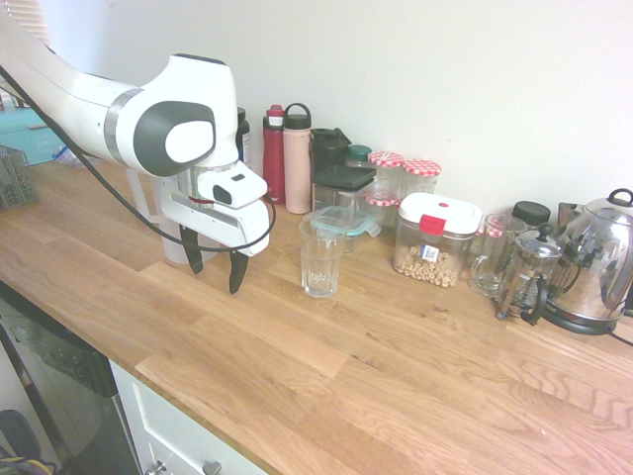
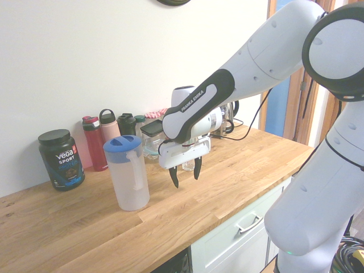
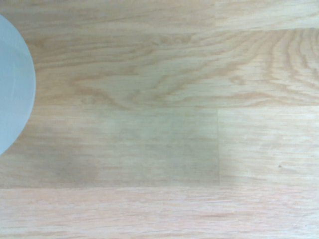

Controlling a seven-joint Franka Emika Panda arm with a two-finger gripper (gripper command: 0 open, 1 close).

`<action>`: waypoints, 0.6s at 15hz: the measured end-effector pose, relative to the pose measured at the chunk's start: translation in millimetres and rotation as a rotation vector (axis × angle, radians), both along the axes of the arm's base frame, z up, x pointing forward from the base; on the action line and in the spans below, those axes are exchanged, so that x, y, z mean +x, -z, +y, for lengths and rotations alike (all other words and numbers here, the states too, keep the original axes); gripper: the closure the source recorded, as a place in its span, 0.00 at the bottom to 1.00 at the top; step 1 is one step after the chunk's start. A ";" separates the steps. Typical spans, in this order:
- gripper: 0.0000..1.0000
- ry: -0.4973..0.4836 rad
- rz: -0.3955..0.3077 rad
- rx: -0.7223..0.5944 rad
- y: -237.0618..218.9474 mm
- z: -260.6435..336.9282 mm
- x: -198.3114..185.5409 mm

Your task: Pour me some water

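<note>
A tall frosted-white jug with a blue lid stands upright on the wooden counter. The water level inside it does not show clearly through the frosted wall. My gripper hangs open just above the counter, right beside the jug, touching nothing. An empty clear glass stands on the gripper's other side. In the first exterior view my gripper hides most of the jug. The wrist view shows bare wood and a curved edge of the jug.
Along the wall stand a red bottle, a pink bottle, lidded jars, a glass mug, a French press and a steel kettle. A dark Vega tub sits behind the jug. The counter's front edge is near.
</note>
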State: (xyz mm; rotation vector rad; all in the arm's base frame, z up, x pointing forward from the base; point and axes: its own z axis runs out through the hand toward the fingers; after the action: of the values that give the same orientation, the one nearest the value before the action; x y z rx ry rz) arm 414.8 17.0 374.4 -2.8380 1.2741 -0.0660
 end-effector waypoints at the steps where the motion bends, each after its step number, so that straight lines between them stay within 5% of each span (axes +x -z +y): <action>1: 0.00 0.000 0.000 0.000 0.1 0.0 0.1; 5: 0.00 0.017 0.004 -0.001 -17.7 5.5 -8.5; 9: 0.00 0.003 -0.037 -0.010 -79.1 36.1 -55.6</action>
State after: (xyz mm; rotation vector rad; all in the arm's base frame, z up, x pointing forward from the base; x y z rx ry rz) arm 359.3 53.1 453.6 -2.8293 1.2752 -0.1246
